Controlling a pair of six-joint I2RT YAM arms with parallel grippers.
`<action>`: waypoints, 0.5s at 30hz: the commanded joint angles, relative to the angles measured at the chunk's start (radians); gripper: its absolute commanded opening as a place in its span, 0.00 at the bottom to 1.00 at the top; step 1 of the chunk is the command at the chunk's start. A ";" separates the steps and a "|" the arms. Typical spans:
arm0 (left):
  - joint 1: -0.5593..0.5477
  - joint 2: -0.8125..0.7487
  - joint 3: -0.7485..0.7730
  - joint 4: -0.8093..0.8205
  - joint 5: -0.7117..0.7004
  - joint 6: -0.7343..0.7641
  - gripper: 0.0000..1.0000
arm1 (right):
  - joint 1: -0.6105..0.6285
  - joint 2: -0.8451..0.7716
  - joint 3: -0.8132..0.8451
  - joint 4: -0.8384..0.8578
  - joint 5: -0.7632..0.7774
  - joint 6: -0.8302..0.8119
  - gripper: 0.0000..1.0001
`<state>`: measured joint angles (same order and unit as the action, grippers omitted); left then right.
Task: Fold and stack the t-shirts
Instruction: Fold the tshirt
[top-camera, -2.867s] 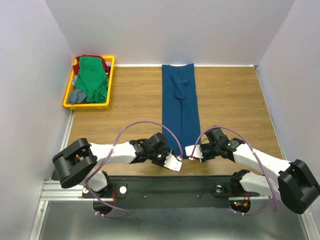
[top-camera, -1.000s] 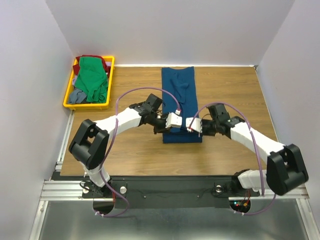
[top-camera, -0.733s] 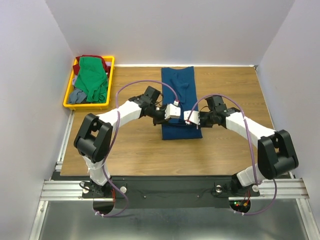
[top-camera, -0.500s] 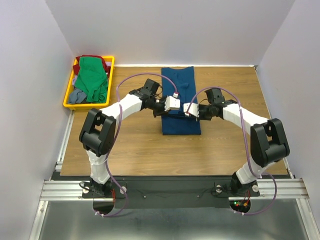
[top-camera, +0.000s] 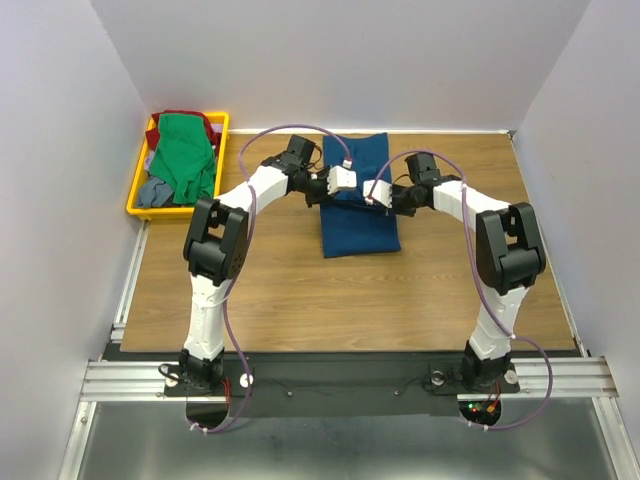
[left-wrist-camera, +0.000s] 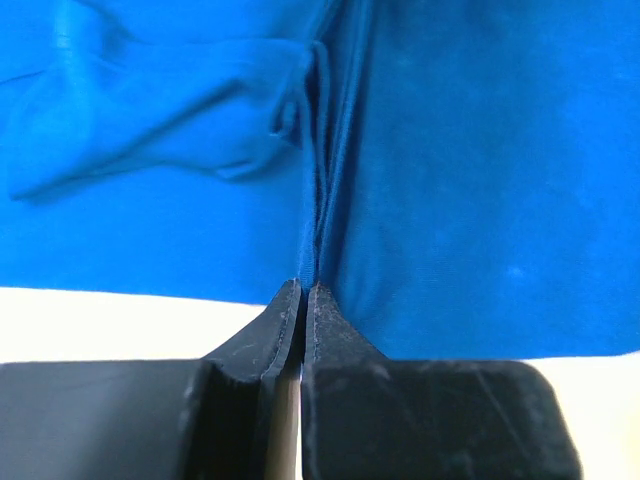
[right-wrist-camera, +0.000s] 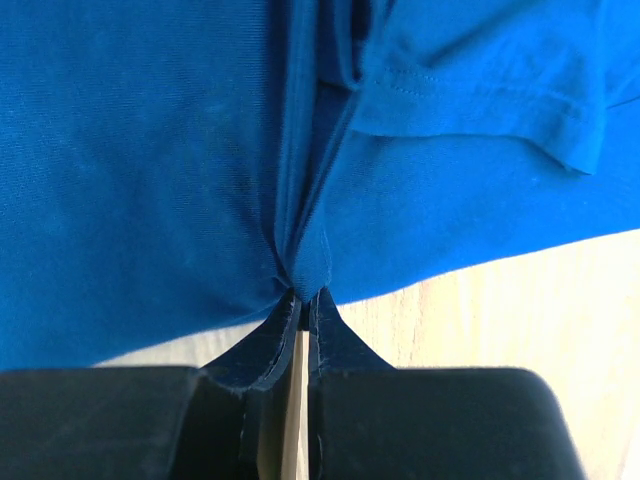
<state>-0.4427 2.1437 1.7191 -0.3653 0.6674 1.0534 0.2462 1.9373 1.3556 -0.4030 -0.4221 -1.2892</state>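
1. My L gripper (left-wrist-camera: 303, 290): jaws nipped tight on hem of blue t-shirt (top-camera: 360, 222).
2. My R gripper (right-wrist-camera: 303, 296): likewise clamped on a bunched fold, same shirt.
3. Shirt lies mid-table (top-camera: 270, 275), toward far edge.
4. Green t-shirt (top-camera: 185, 155) heaped in yellow tray (top-camera: 172, 211), far-left corner.

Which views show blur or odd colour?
Top external: sharp, evenly lit, the blue shirt looks dark. Left wrist: shirt vivid blue, table washed out pale. Right wrist: stitching crisp, fingers dark, little detail.
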 joint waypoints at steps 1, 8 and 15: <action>0.018 0.045 0.120 -0.030 -0.017 0.028 0.00 | -0.016 0.034 0.062 0.024 0.002 0.014 0.01; 0.022 0.088 0.154 -0.032 0.003 0.040 0.00 | -0.036 0.042 0.108 0.030 -0.006 0.042 0.01; 0.025 0.064 0.148 -0.001 0.035 0.027 0.00 | -0.051 0.032 0.140 0.030 -0.015 0.057 0.01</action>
<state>-0.4301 2.2559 1.8359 -0.3828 0.6785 1.0767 0.2173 2.0014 1.4414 -0.4011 -0.4332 -1.2446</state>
